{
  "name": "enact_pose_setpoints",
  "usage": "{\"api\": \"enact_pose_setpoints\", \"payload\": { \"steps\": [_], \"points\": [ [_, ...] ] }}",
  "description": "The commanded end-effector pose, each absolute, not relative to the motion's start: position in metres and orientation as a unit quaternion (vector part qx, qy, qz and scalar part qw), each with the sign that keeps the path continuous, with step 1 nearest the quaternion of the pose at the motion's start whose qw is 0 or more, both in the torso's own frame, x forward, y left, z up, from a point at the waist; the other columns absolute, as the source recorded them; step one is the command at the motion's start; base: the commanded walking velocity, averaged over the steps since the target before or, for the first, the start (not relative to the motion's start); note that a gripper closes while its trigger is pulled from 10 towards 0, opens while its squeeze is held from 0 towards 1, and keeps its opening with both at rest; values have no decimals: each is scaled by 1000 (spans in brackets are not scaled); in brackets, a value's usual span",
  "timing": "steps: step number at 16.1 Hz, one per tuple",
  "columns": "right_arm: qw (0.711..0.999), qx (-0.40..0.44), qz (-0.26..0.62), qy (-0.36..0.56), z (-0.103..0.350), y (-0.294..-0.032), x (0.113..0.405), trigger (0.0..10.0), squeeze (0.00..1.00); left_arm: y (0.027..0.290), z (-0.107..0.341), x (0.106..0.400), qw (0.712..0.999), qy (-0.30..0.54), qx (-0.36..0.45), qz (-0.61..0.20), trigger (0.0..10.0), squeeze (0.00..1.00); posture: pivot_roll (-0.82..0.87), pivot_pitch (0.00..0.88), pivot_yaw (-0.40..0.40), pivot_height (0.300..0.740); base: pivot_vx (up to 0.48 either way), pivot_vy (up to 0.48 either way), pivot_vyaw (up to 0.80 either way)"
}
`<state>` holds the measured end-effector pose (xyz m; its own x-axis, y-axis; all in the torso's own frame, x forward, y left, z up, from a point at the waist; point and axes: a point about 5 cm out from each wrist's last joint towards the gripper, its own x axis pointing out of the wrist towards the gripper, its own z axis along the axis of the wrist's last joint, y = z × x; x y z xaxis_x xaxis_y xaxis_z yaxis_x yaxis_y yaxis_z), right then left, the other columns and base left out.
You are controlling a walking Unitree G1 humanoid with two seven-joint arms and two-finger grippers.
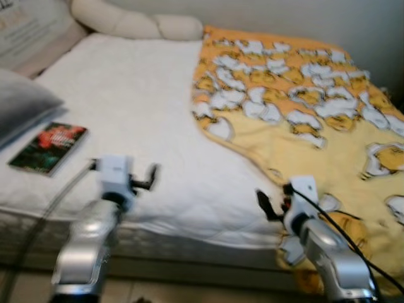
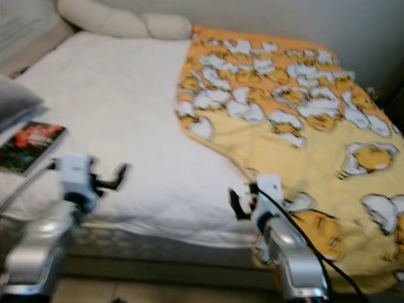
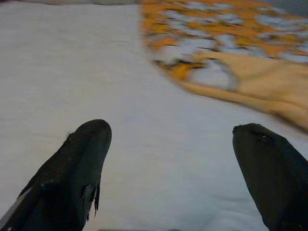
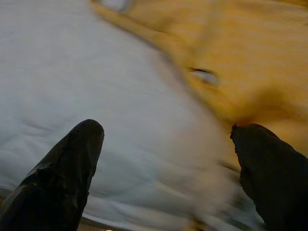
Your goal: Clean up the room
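Note:
A yellow and orange blanket (image 1: 303,107) with a white cartoon print lies crumpled over the right half of the bed, its edge hanging over the near side. The white mattress (image 1: 132,107) is bare on the left half. A book (image 1: 49,147) with a red and dark cover lies near the left edge. My left gripper (image 1: 150,177) hovers open above the near edge of the mattress, nothing between its fingers (image 3: 82,163). My right gripper (image 1: 265,203) is open at the near edge, right beside the blanket's border (image 4: 192,62).
A grey pillow (image 1: 22,104) lies at the left beside the book. A long cream bolster (image 1: 136,22) rests against the headboard wall at the back. A strip of floor (image 1: 189,291) shows below the bed's front edge. Black cables run along both arms.

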<state>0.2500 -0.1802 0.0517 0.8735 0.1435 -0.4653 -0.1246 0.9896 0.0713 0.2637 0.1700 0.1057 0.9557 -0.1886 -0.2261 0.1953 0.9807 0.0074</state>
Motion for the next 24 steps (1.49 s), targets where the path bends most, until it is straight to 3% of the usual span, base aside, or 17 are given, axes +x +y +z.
{"api": "enact_pose_setpoints", "payload": {
  "steps": [1, 4, 5, 7, 8, 9, 10, 14, 17, 18, 19, 24],
  "points": [
    [969, 20, 64, 238, 55, -179, 253, 10000, 1000, 177, 108, 268, 988, 119, 34, -91, 10000, 973, 28, 0, -21, 740, 0, 480, 0],
    [969, 31, 59, 237, 55, -179, 254, 10000, 1000, 177, 110, 272, 988, 114, 45, -94, 10000, 969, 21, 0, -7, 740, 0, 480, 0],
    [969, 30, 50, 240, 54, -179, 255, 10000, 1000, 176, 114, 275, 988, 112, 41, -101, 10000, 863, 16, 0, 4, 740, 0, 0, 0],
    [969, 36, 45, 241, 53, -178, 255, 10000, 1000, 175, 115, 278, 986, 115, 44, -111, 10000, 745, 10, 0, 16, 740, 0, 0, 0],
    [969, 36, 44, 241, 53, -178, 255, 10000, 1000, 175, 116, 278, 986, 116, 44, -114, 10000, 600, 10, 0, 19, 740, 0, 0, 0],
    [969, 35, 42, 242, 53, -178, 255, 10000, 1000, 174, 116, 279, 985, 116, 44, -119, 10000, 345, 9, 0, 21, 740, 0, 0, 0],
    [969, 28, 30, 244, 53, -181, 259, 10000, 1000, 172, 117, 280, 984, 117, 41, -129, 10000, 0, 10, 0, 21, 740, 0, 0, 0],
    [964, -28, -10, 265, 54, -197, 280, 10000, 1000, 160, 110, 272, 965, 147, 24, -214, 10000, 0, 19, 0, 2, 740, 0, 0, 0],
    [959, -39, -27, 281, 59, -206, 300, 10000, 961, 163, 113, 270, 968, 136, 33, -210, 10000, 0, 32, 0, -10, 740, 0, 0, 0],
    [958, -44, -29, 282, 60, -209, 308, 10000, 349, 165, 114, 269, 968, 134, 35, -210, 10000, 0, 34, 0, -11, 740, 0, 0, 0],
    [954, -63, -45, 288, 60, -215, 318, 10000, 35, 165, 116, 267, 965, 136, 34, -220, 10000, 0, 42, 0, -9, 740, 0, 0, 0],
    [944, -79, -80, 310, 61, -227, 339, 10000, 0, 160, 125, 260, 945, 148, 48, -287, 10000, 0, 76, 0, 0, 740, 0, 0, 0]
  ]
}}
